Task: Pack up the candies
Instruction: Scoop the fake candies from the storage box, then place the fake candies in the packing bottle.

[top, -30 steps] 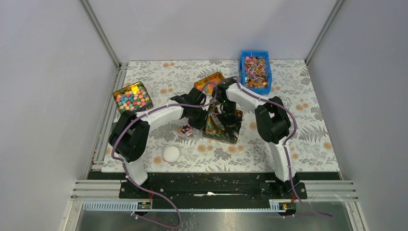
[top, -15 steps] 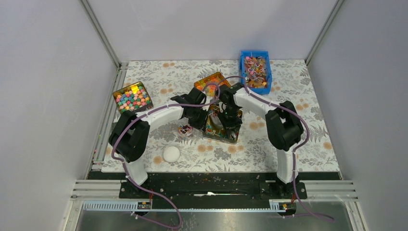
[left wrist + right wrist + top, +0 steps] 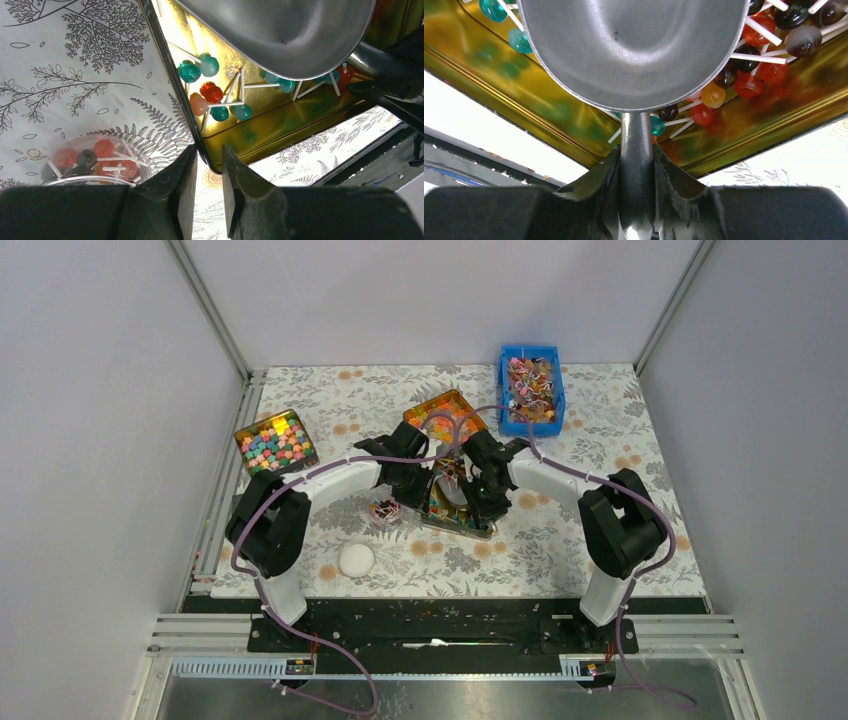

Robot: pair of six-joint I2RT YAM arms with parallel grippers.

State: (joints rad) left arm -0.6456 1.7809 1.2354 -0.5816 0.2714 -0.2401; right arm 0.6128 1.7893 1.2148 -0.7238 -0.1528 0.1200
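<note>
The candies are small ball sweets on thin white sticks. Many fill the blue bin [image 3: 531,390]; several lie in the gold tin [image 3: 280,130], red and teal [image 3: 212,95], and some in a small clear cup [image 3: 95,160] left of the tin. My left gripper [image 3: 209,152] is shut on the tin's near-left rim, one finger inside and one outside. My right gripper [image 3: 636,150] is shut on the handle of a metal scoop [image 3: 634,50]. The scoop's bowl is empty and hangs over the candies [image 3: 749,82] in the tin.
A gold tin of pink, blue and yellow cube sweets [image 3: 275,442] stands at the left. Another tin of orange pieces [image 3: 437,415] is behind the arms. A white round lid [image 3: 356,560] lies near the front left. The clear cup [image 3: 385,510] sits beside my left gripper [image 3: 425,490].
My right arm's elbow has swung out to the right, and the scoop has turned and shifted a little to the right over the tin. My left arm has not moved.
</note>
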